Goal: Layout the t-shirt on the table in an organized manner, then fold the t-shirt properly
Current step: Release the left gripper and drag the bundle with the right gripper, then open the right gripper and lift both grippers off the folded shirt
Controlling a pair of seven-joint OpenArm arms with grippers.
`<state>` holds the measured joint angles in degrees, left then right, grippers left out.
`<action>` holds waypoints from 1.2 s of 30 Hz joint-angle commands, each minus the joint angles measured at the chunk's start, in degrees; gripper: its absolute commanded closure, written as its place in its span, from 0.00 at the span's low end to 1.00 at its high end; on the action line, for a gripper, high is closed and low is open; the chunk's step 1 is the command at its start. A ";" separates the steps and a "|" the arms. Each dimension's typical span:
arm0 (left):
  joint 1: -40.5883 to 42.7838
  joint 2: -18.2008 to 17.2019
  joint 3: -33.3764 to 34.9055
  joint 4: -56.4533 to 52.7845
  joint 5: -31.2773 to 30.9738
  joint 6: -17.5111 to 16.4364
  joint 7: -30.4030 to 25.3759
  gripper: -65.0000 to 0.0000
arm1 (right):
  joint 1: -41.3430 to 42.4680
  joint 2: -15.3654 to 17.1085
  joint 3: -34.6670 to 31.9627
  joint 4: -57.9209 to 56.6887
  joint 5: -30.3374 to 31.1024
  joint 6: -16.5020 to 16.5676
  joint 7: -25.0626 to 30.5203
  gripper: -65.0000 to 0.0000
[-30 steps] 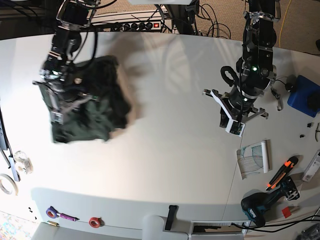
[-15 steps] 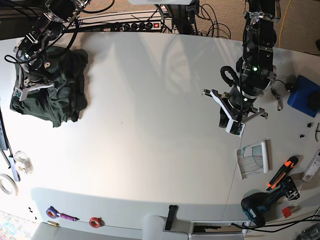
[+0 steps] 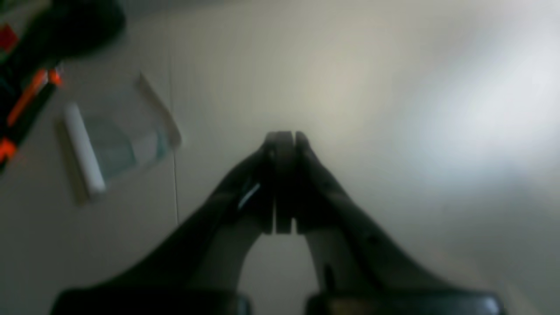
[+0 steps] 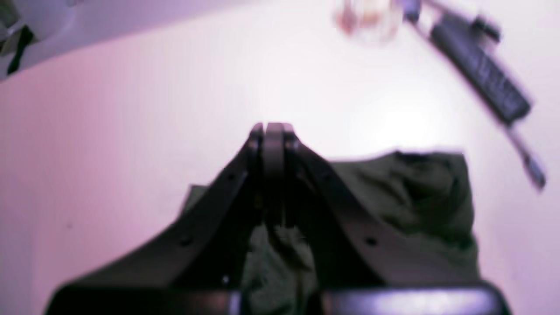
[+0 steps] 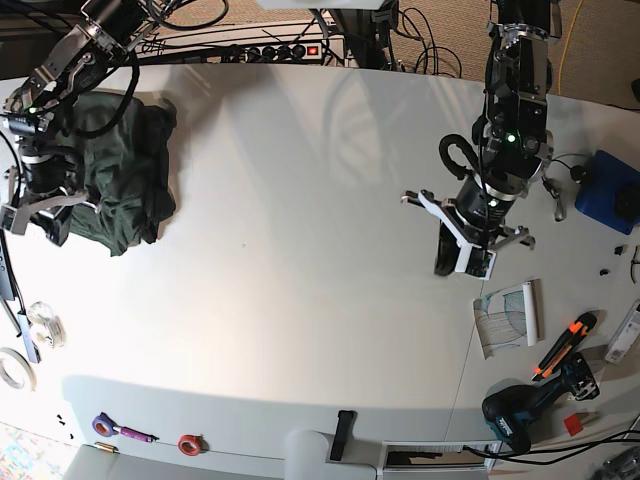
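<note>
Right hand (image 4: 273,129) has swung out to the bench (image 5: 300,250) edge, pressed together beside the bunched t-shirt (image 5: 125,170); left hand (image 3: 284,135) likewise pressed together, well apart; best to spread and pinch a hem corner, not the bulk.

T-shirt (image 5: 125,165) on table (image 5: 300,300) at 10 o'clock, right gripper (image 5: 45,220) at its 8 o'clock edge. Left gripper (image 5: 466,262) over table at 3 o'clock, well apart. Paper packet (image 5: 508,318) near its 4 o'clock. Drill (image 5: 515,415) at 5 o'clock, tape rolls (image 5: 12,368) at 8 o'clock.
</note>
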<state>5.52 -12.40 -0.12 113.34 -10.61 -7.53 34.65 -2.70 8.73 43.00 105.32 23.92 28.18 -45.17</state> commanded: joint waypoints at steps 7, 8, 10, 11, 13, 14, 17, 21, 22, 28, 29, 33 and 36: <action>-2.38 -0.17 -4.39 -1.86 -0.15 -1.49 -3.23 1.00 | 0.61 1.09 -0.13 2.36 6.91 5.40 1.70 1.00; -3.04 -0.22 -5.68 -3.43 -0.28 -2.27 -3.26 1.00 | 0.61 1.09 -0.37 2.36 8.26 6.45 1.68 1.00; -4.59 -1.18 -8.22 -7.61 -2.54 -3.10 -3.21 1.00 | 0.61 1.09 -1.53 2.36 10.40 8.33 1.66 1.00; -5.22 -1.97 -9.40 -9.97 -3.80 -3.13 -3.34 1.00 | 0.61 1.07 -2.36 2.36 10.84 9.16 1.66 1.00; -5.88 -3.48 -11.74 -14.23 -5.44 -4.74 -3.63 1.00 | 0.61 1.09 -4.42 2.36 10.82 10.56 1.25 1.00; -5.81 -4.15 -13.09 -15.80 -6.99 -6.54 -3.58 1.00 | 0.50 1.09 -5.55 2.36 10.82 11.21 0.94 1.00; -4.17 -5.09 -18.18 -16.85 -14.80 -13.33 -1.86 1.00 | -0.22 1.07 -9.07 2.36 11.93 11.82 -0.26 1.00; 0.17 -5.55 -26.14 -15.39 -26.64 -24.68 2.03 1.00 | -3.43 1.07 -12.68 2.47 16.61 11.82 -2.56 1.00; 1.62 -5.55 -28.24 -15.06 -29.62 -26.77 3.15 1.00 | -4.70 1.07 -13.03 2.80 17.27 11.82 -2.86 1.00; 11.26 -5.57 -39.91 -14.69 -50.47 -32.47 15.98 1.00 | -14.12 1.09 -10.64 10.97 17.86 11.82 -3.52 1.00; 12.87 -5.60 -41.59 -14.69 -54.14 -32.47 18.62 1.00 | -15.93 1.09 -9.90 13.05 17.88 11.82 -3.87 1.00; 18.16 -6.10 -47.06 -14.69 -68.59 -32.47 30.56 1.00 | -23.23 1.11 -7.63 19.82 17.88 11.82 -4.37 1.00; 22.21 -7.74 -48.46 -14.71 -74.39 -32.47 38.80 1.00 | -28.00 1.11 -7.82 21.40 18.36 11.82 -4.59 1.00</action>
<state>27.53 -19.20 -48.07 97.91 -83.61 -39.94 74.22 -30.59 9.34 35.00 125.75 41.10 39.97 -50.98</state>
